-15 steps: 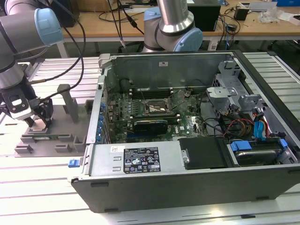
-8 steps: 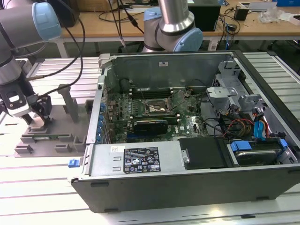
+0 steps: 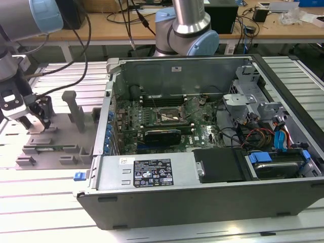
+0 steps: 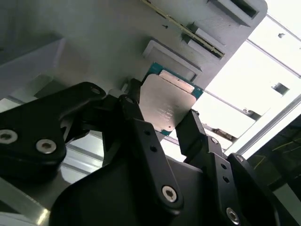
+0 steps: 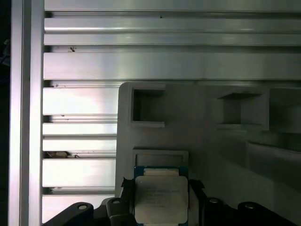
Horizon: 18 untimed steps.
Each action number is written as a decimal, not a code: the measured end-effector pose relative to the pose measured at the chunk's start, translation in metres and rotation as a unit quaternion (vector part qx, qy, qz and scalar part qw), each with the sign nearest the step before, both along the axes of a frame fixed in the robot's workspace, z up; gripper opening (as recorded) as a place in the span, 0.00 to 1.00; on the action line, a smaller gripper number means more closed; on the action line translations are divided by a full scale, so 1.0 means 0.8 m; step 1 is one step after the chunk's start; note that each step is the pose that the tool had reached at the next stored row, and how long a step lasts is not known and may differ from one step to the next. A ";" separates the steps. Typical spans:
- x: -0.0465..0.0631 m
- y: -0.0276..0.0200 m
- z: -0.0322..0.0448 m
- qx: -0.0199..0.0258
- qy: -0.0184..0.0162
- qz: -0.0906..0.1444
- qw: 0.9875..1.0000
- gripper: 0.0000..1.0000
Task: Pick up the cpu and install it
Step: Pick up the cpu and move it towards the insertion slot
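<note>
Jaws: about half open, closed on the cpu (image 4: 167, 103). In the second wrist view one black finger (image 4: 136, 117) bears on one edge of the chip and the other finger (image 4: 190, 132) on the opposite edge. No gap seen at either contact.

Gripper (image 4: 162, 117): the same hold shows in the first wrist view, gripper (image 5: 161, 190) with the cpu (image 5: 161, 200) squarely between the finger tips.

Cpu: silvery metal top faces the wrist cameras, with a green board edge showing around it. It sits over the grey tray (image 4: 94, 37), right by a shallow rectangular pocket (image 5: 160, 157). Cannot tell whether it rests on the tray or hangs just clear of it.

Tray (image 5: 197, 127): two square recesses lie beyond the pocket. In the exterior view the tray (image 3: 61, 126) lies at the exterior view's left, with upright posts (image 3: 74, 109) standing on it and the gripper (image 3: 38, 124) low over it.

Arm (image 3: 187, 25): base stands behind the computer case.

Case (image 3: 202, 207): open, lying to the exterior view's right of the tray, just beside it. Motherboard is exposed, and its socket (image 3: 174, 117) sits near the board's middle, well apart from the gripper. Coloured cables (image 3: 258, 134) run at the case's far right.

Table (image 3: 40, 202): slatted aluminium, under both tray and case.
</note>
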<state>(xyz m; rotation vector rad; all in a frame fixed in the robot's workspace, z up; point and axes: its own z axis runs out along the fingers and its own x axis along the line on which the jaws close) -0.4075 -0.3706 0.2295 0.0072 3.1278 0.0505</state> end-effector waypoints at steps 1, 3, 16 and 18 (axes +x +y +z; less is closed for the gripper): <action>0.000 0.0000 0.0100 0.000 0.000 0.000 1.000 0.55; 0.000 0.0003 0.0272 0.000 0.000 0.000 1.000 0.55; 0.000 0.0036 0.1200 -0.004 0.000 0.000 1.000 0.55; 0.000 0.0039 0.1279 -0.004 0.000 0.000 1.000 0.55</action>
